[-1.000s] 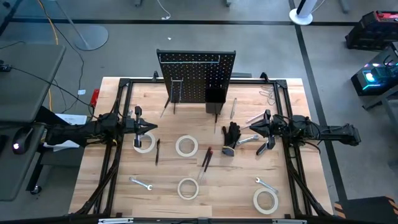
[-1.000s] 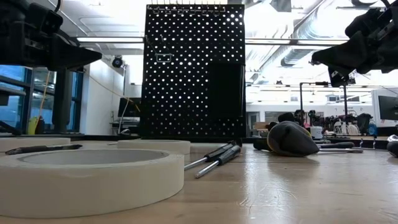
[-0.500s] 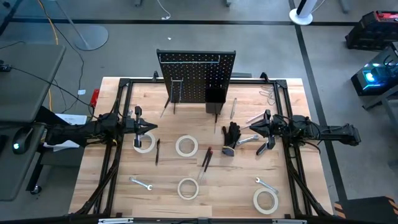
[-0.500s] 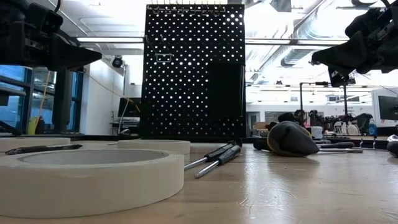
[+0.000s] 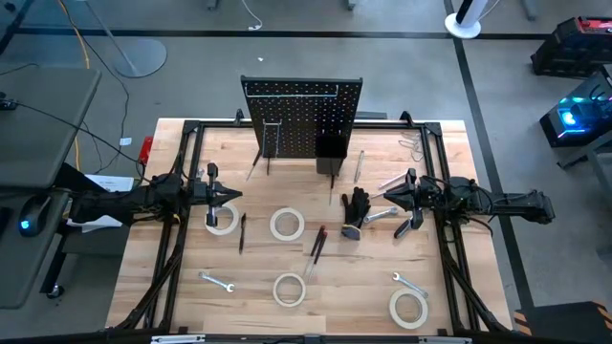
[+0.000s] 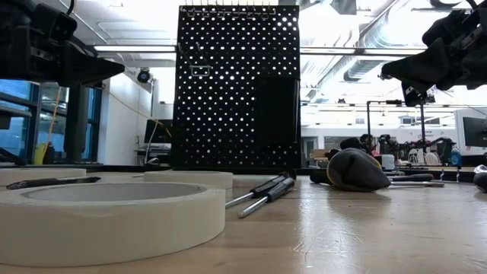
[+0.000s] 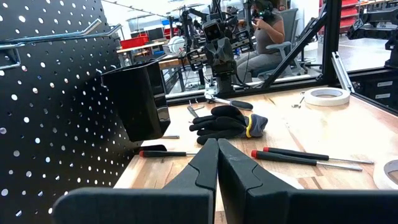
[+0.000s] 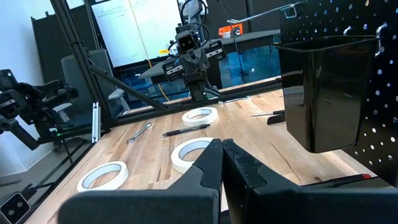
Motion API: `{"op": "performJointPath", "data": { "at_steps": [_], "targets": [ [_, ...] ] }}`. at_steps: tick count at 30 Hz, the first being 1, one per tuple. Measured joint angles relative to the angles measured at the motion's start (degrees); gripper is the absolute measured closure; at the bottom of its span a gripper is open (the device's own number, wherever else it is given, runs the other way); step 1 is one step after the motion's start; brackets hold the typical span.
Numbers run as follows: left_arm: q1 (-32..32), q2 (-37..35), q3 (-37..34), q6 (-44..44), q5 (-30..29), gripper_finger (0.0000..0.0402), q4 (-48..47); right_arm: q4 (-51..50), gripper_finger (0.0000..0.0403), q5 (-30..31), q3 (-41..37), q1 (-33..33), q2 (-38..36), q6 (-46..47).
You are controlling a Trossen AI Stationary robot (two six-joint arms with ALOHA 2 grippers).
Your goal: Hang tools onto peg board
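The black peg board (image 5: 301, 113) stands upright at the table's far middle, with a black bin (image 5: 330, 147) and wire hooks (image 5: 271, 139) on its face. White tape rolls (image 5: 287, 225) (image 5: 290, 289) (image 5: 409, 308), wrenches (image 5: 217, 281) (image 5: 409, 284), screwdrivers (image 5: 316, 244) and black gloves (image 5: 357, 204) lie flat on the wood. My left gripper (image 5: 233, 194) is shut and level at the left, above another tape roll (image 5: 221, 219). My right gripper (image 5: 384, 195) is shut and level at the right, just right of the gloves. The wrist views show the shut left (image 7: 217, 144) and right (image 8: 221, 144) fingertips holding nothing.
Black frame rails (image 5: 177, 239) (image 5: 449, 248) run along both sides of the table. Metal rods (image 5: 359, 164) lie near the bin, and a slim dark tool (image 5: 242, 232) lies beside the left tape roll. A seated person (image 7: 268, 31) shows in the room beyond.
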Motion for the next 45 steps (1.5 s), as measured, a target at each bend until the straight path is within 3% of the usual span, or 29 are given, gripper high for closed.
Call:
{"op": "performJointPath", "data": {
  "at_steps": [22,25,28,31,34,37,40,42,45],
  "targets": [
    [-0.01,0.02,0.02,0.00,-0.01,0.0401,-0.02,0.63,0.0402,-0.01,0.00,0.00,0.00,2.17],
    [-0.02,0.02,0.00,0.00,-0.01,0.0401,0.00,9.56,0.0402,0.87,0.00,0.00,0.03,19.68],
    [0.00,-0.01,0.02,0.00,0.02,0.0401,-0.01,24.93,0.0402,8.63,0.00,0.00,0.27,31.79],
    [-0.02,0.02,0.00,0.00,0.01,0.0401,0.00,46.35,0.0402,19.34,0.91,-0.23,2.95,25.34],
    [0.00,-0.01,0.02,0.00,0.02,0.0401,0.00,56.89,0.0402,20.48,6.58,-0.96,7.06,11.97],
    [-0.02,0.02,0.00,0.00,-0.01,0.0401,0.00,53.77,0.0402,15.17,15.03,-1.29,11.07,3.89],
    [0.00,0.00,0.00,0.00,0.00,0.0401,0.00,42.29,0.0402,10.39,24.20,-1.27,15.41,-1.65],
    [-0.01,0.00,0.01,0.00,0.00,0.0401,-0.02,31.38,0.0402,10.60,29.94,-1.27,18.47,-2.84],
    [0.00,-0.01,0.02,-0.02,-0.01,0.0401,0.00,16.26,0.0402,15.75,37.56,-1.27,23.70,-1.51]
  ]
}}
